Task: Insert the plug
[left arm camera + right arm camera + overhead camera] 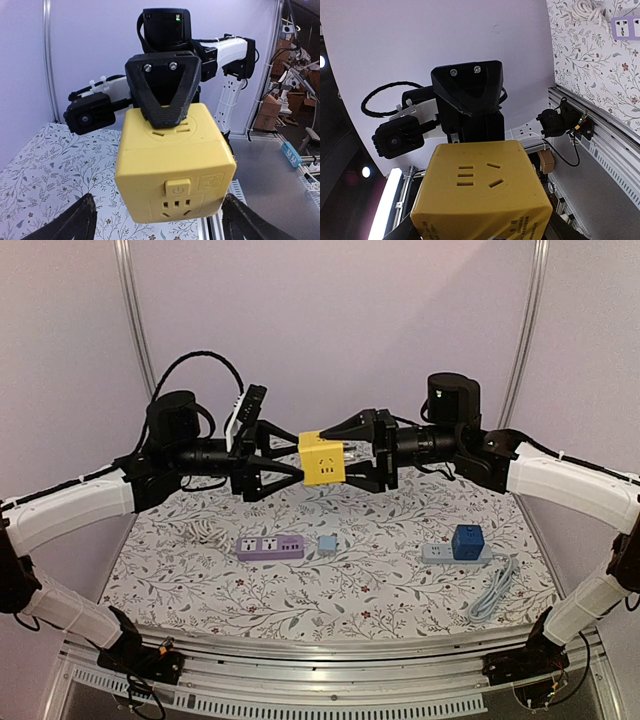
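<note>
While the right hand [336, 455] holds the cube [318, 466], strips [270, 547] lie beneath.

- A yellow socket cube [322, 458] with rounded edges, outlet slots on several faces and a power button on one.
- It hangs slightly tilted, well above the surface [380, 580], pinched across two opposite faces by the right claw [347, 462].
</note>
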Tool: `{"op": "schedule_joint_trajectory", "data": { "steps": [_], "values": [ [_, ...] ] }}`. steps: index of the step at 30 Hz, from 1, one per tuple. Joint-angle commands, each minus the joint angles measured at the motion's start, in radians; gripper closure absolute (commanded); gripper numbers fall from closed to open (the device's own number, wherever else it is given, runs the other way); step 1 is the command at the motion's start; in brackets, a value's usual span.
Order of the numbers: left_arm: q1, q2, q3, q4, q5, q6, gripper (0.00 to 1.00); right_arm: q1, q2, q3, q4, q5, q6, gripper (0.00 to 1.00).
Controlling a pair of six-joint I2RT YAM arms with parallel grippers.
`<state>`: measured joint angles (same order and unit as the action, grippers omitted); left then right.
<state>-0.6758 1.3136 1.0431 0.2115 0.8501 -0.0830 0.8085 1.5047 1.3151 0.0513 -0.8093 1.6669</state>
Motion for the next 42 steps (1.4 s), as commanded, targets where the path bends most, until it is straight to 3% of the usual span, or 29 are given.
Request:
{"op": "schedule_joint_trajectory", "data": {
  "steps": [1,25,32,37,40,42],
  "values": [
    [-0.033,0.021,0.026,0.044,0.020,-0.024,0.14,0.011,-0.008,0.022,0.060,0.002,0.002,1.00],
    [-0.058,0.065,-0.013,0.224,-0.019,-0.203,0.36,0.018,0.027,0.034,0.085,-0.004,-0.015,1.00],
    [-0.067,0.069,-0.020,0.234,-0.026,-0.208,0.60,0.017,0.035,0.033,0.089,-0.004,-0.013,1.00],
    [-0.068,0.078,-0.022,0.246,-0.014,-0.233,1.00,0.017,0.037,0.033,0.090,0.004,-0.024,1.00],
    [-0.069,0.076,-0.024,0.246,-0.004,-0.254,1.00,0.018,0.042,0.038,0.085,0.002,-0.032,0.86],
    [-0.070,0.071,-0.029,0.244,-0.009,-0.265,1.00,0.017,0.047,0.039,0.081,0.004,-0.039,0.65]
  ]
}}
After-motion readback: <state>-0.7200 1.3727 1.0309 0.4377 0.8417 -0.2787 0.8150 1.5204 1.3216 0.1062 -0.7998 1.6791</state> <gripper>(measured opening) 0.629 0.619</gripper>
